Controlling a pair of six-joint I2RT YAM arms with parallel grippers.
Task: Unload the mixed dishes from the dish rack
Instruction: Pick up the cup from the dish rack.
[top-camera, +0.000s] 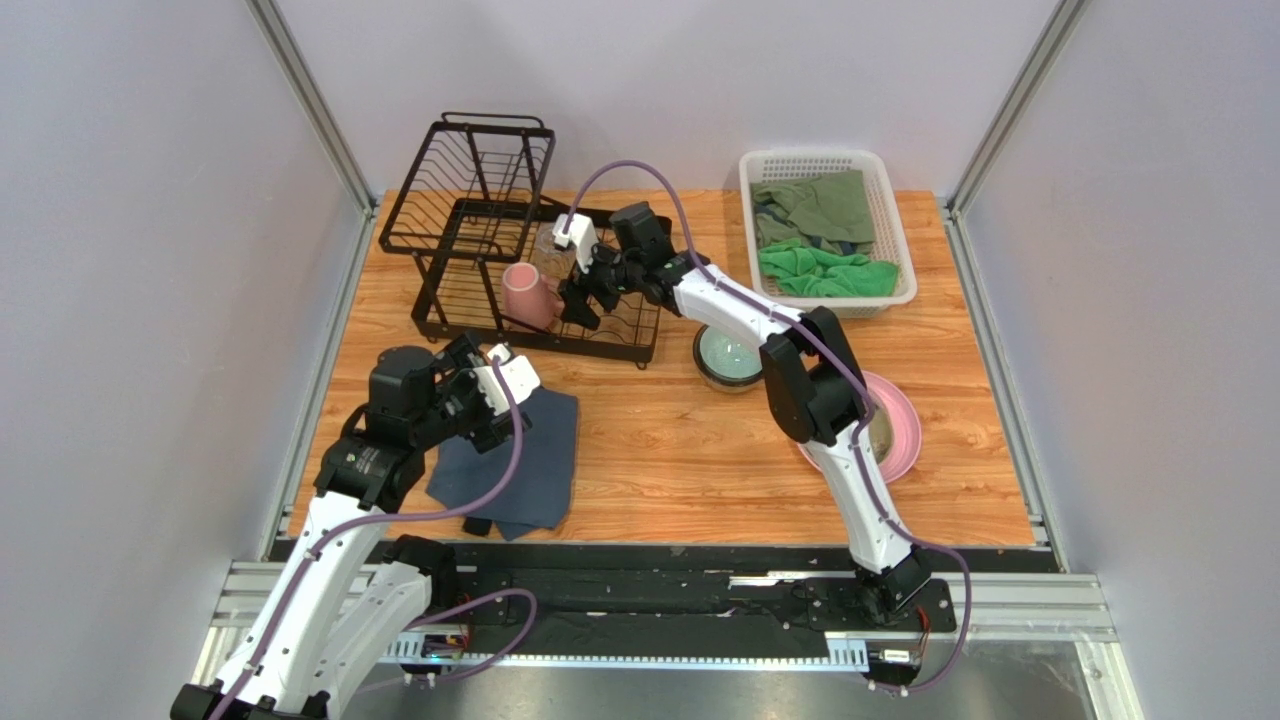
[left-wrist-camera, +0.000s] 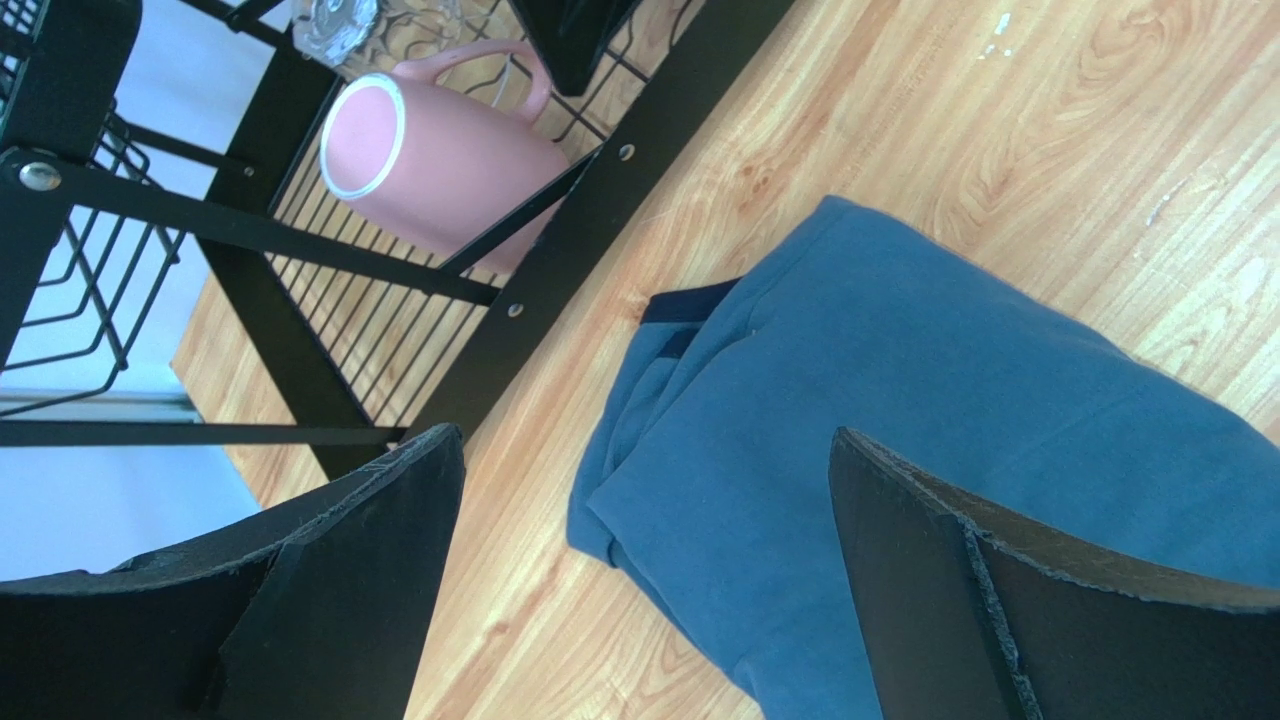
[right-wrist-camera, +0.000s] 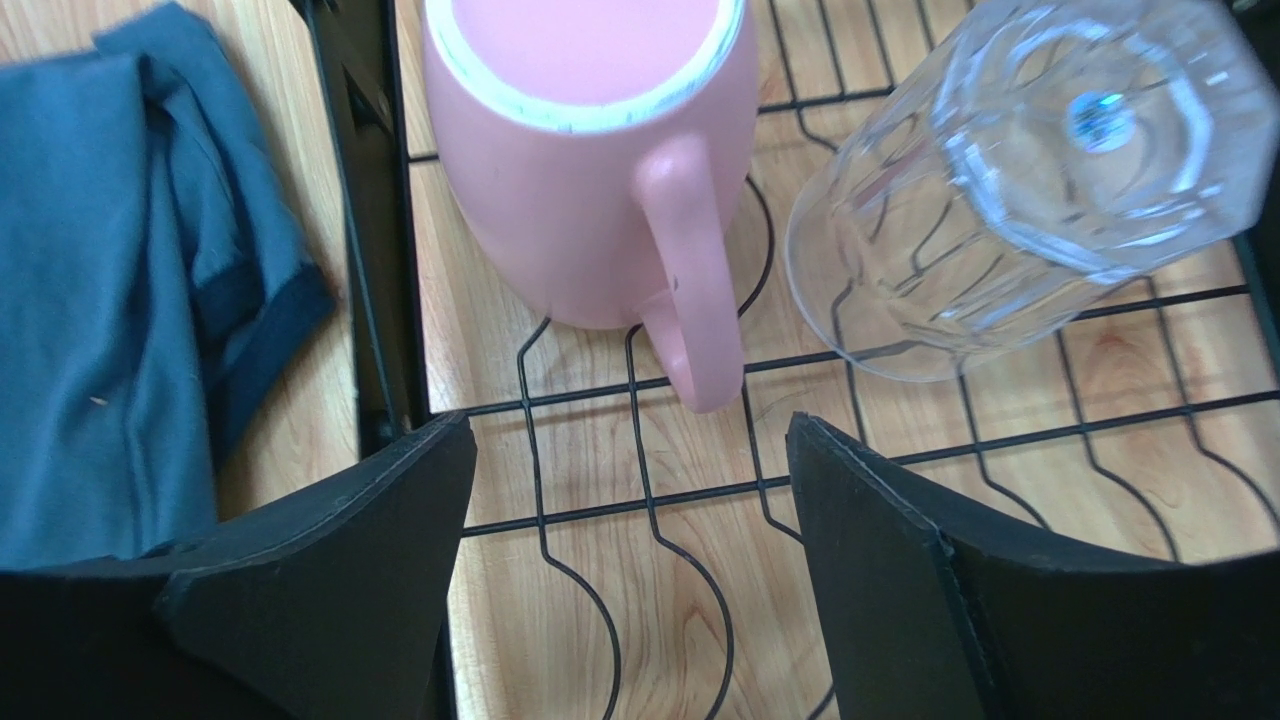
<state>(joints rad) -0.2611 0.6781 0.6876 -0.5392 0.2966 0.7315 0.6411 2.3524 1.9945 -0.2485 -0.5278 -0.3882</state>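
Right wrist shows the right pincer (right-wrist-camera: 624, 438) wide open, empty, inside the rack (right-wrist-camera: 355, 225) near mug (right-wrist-camera: 586, 165) and glass (right-wrist-camera: 1037, 165); left pincer (left-wrist-camera: 643, 443), open and empty, hangs beside the rack.

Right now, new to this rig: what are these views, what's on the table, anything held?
Two robot arms with two-finger grippers, bolted side by side. One view looks down from above; the other two are wrist cameras, fingers in frame. The pink mug and clear glass sit in the dish rack. On the table: a dark bowl, a grey-brown dish on a pink plate, a blue cloth, a white basket of green cloths. Right gripper open at the mug, left gripper open over the cloth. Nothing held.
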